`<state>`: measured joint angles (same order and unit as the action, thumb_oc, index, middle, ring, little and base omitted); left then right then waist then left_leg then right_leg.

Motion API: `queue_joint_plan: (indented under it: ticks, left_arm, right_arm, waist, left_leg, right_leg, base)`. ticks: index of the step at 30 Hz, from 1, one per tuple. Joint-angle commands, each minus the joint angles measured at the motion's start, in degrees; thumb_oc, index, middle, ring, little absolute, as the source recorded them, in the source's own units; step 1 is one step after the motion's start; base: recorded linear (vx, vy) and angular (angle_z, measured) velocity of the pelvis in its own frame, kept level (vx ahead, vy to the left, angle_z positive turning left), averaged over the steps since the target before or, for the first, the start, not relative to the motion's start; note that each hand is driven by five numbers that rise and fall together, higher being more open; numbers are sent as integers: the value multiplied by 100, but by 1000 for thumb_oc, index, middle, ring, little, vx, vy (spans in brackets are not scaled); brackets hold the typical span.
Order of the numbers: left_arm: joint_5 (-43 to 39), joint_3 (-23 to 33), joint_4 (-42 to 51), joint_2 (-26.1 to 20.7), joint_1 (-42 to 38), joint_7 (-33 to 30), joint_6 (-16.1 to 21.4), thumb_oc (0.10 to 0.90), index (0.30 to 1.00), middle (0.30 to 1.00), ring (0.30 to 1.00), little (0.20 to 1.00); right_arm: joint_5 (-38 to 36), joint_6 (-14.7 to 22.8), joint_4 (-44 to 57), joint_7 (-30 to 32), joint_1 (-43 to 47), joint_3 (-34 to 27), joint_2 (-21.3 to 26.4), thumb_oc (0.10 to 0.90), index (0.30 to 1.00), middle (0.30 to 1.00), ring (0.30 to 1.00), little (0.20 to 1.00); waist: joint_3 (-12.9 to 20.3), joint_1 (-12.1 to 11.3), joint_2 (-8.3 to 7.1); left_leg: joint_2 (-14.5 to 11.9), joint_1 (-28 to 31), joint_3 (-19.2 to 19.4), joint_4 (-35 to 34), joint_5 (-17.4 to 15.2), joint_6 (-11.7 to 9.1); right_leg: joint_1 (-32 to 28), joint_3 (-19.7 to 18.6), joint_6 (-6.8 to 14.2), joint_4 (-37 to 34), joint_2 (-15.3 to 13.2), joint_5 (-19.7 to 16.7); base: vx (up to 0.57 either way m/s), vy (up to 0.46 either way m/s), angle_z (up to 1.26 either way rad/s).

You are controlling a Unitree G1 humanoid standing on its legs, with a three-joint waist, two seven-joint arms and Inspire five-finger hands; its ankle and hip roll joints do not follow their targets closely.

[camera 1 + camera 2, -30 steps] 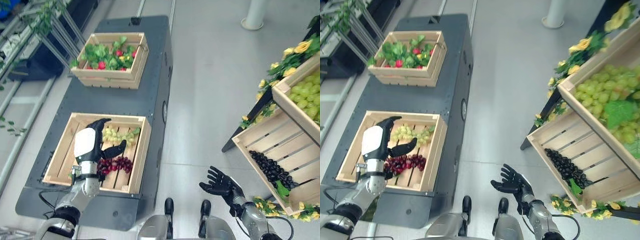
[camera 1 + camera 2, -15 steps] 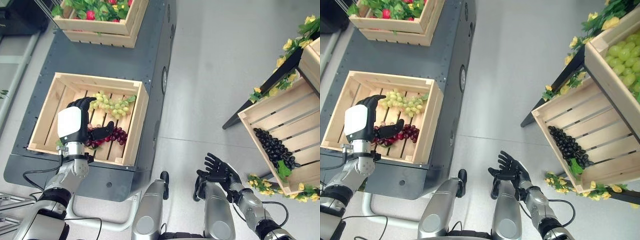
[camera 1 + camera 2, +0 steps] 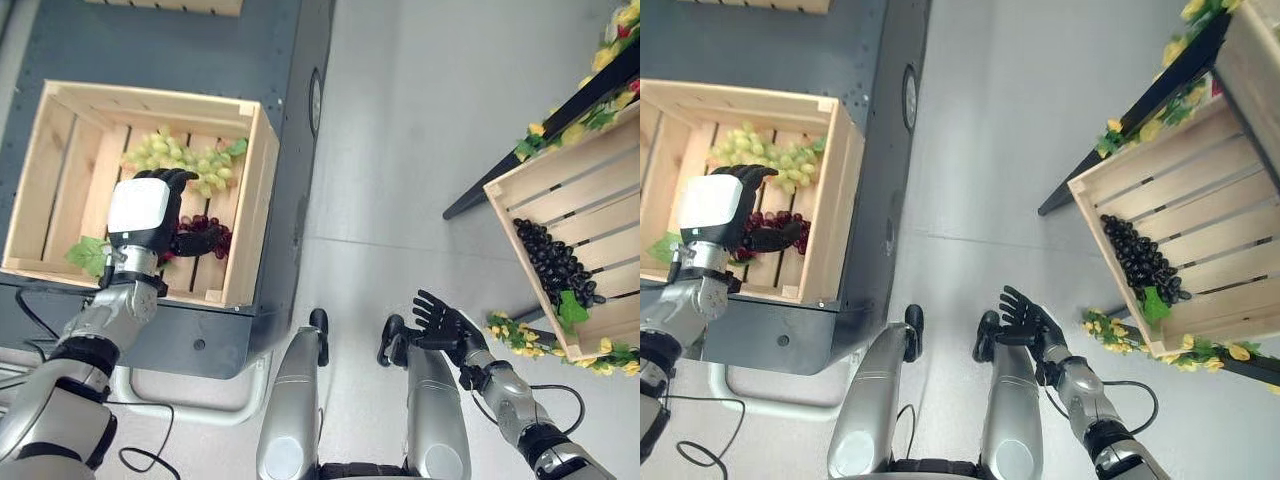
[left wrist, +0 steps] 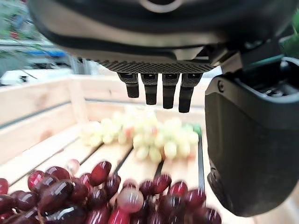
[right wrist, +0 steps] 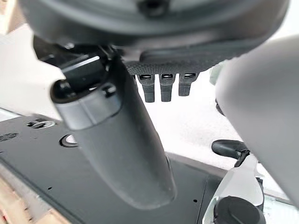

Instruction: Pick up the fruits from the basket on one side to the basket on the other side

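While the left hand [image 3: 140, 215] hovered with relaxed fingers, the dark red grape bunch [image 3: 203, 233] lay crosswise in the pale slatted wooden crate [image 3: 251, 180], beside green grapes [image 3: 180, 160]. Right eye view: right hand [image 3: 1028, 318] spread, black grapes [image 3: 1140, 262] in the angled crate [image 3: 1110, 205]. Left wrist view: red grapes beneath the straight fingers [image 4: 159, 91].

The left hand [image 3: 140, 215] covers part of the red grapes [image 3: 205, 232]; the slanted crate [image 3: 580, 250] is cut off at the edge.

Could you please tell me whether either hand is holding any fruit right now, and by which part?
Nothing is held. The left hand hovers open above the red grapes in the wooden crate; the right hand is open over the floor.
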<state>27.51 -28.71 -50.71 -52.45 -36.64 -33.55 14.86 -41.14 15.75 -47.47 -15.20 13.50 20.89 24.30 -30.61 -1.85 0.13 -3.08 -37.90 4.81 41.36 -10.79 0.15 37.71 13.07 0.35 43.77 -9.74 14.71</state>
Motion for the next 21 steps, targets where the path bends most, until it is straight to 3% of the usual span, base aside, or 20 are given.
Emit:
queue_joint_plan:
  ticks: [1, 21]
  left_arm:
    - [-61, 284, 46, -723, -450, -178, -258, 800, 900, 900, 900, 900]
    - [446, 412, -366, -934, -131, -130, -425, 800, 900, 900, 900, 900]
  right_arm:
    - [-269, 433, 448, -349, -15, 54, 216, 800, 900, 900, 900, 900]
    - [-179, 431, 343, -556, -60, 21, 250, 800, 900, 900, 900, 900]
  waist:
    - [82, -50, -58]
    - [82, -196, -13]
  left_leg:
    - [188, 304, 477, -478, 49, 262]
    - [237, 597, 373, -730, 14, 173]
  right_leg:
    - [-462, 163, -46, -337, 34, -229]
    - [-702, 338, 46, -441, -116, -163]
  base:
    - [-11, -7, 4]
    - [0, -5, 3]
